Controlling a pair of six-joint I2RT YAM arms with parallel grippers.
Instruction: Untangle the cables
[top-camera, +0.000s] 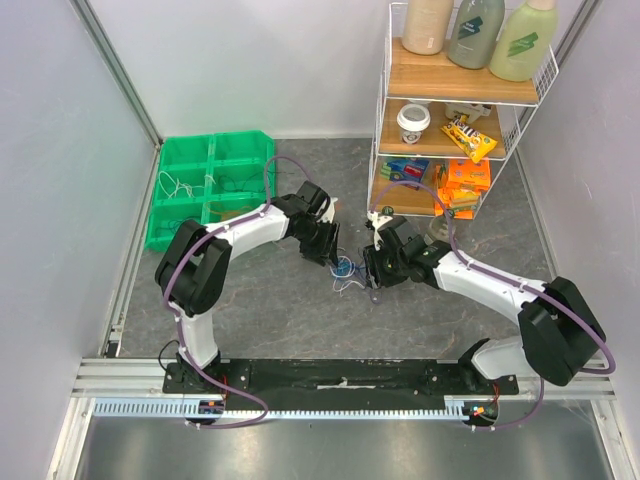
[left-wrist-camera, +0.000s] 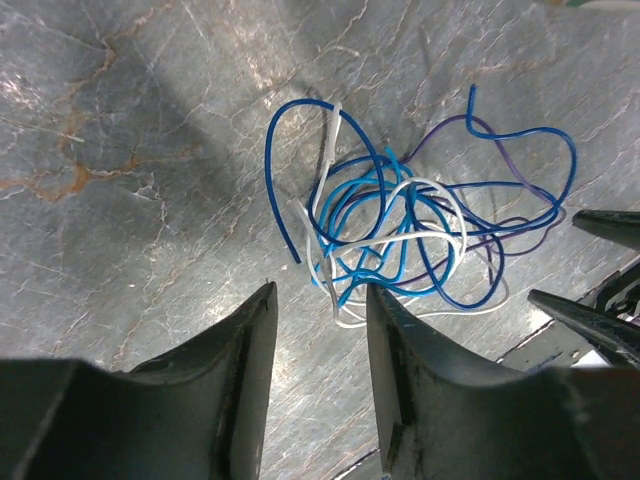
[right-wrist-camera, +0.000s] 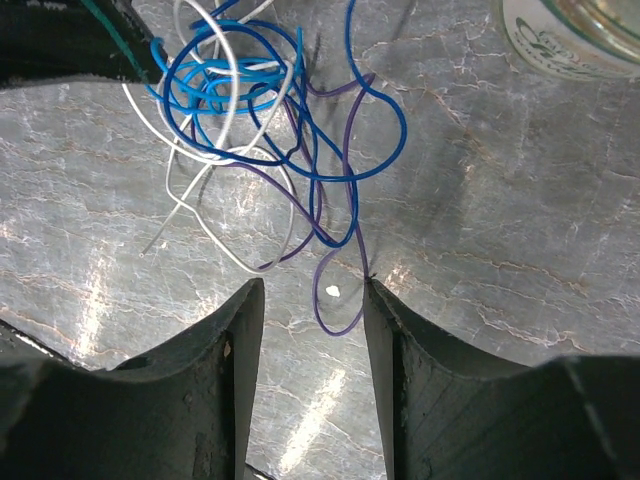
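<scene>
Top view: the cables (top-camera: 345, 268) lie in a small blue-and-white tangle at mid-frame on the grey bench (top-camera: 250, 310), between the tips of the two arms.

Left wrist view: the left jaws stand parted, gripping nothing. The cables (left-wrist-camera: 390, 240) lie just above them, right of centre.

Right wrist view: the right jaws are parted too. A purple loop (right-wrist-camera: 335, 300) lies loose between them, and the rest of the cables sit at upper left.

white left robot arm (top-camera: 245, 228) and white right robot arm (top-camera: 482, 282), both with black joints
thick purple hoses (top-camera: 166, 283) run along each; black tapered fingers (left-wrist-camera: 240, 380); black base plate (top-camera: 300, 375).
</scene>
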